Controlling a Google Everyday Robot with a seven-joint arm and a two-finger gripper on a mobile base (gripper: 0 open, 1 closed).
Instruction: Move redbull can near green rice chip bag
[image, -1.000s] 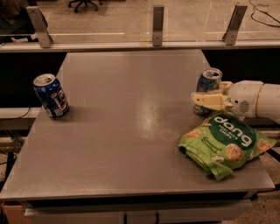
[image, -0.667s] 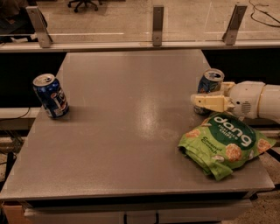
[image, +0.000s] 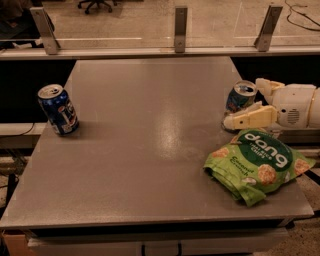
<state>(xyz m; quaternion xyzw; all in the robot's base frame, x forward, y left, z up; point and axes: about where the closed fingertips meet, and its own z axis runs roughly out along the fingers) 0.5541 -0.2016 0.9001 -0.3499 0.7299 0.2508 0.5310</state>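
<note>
At the left edge of the grey table (image: 150, 165) stands a dark blue can (image: 58, 110) with a white logo too blurred to read. Towards the right, the redbull can (image: 240, 97) sits leaning slightly, between the spread fingers of the white gripper (image: 244, 103). One finger lies low in front of the can's base and the other is behind its rim. Just in front lies the green chip bag (image: 257, 162), marked "dang" in white; its smaller print is unreadable. Since a second ago the fingers have parted wider and the arm has drawn slightly right, while the can has barely shifted.
</note>
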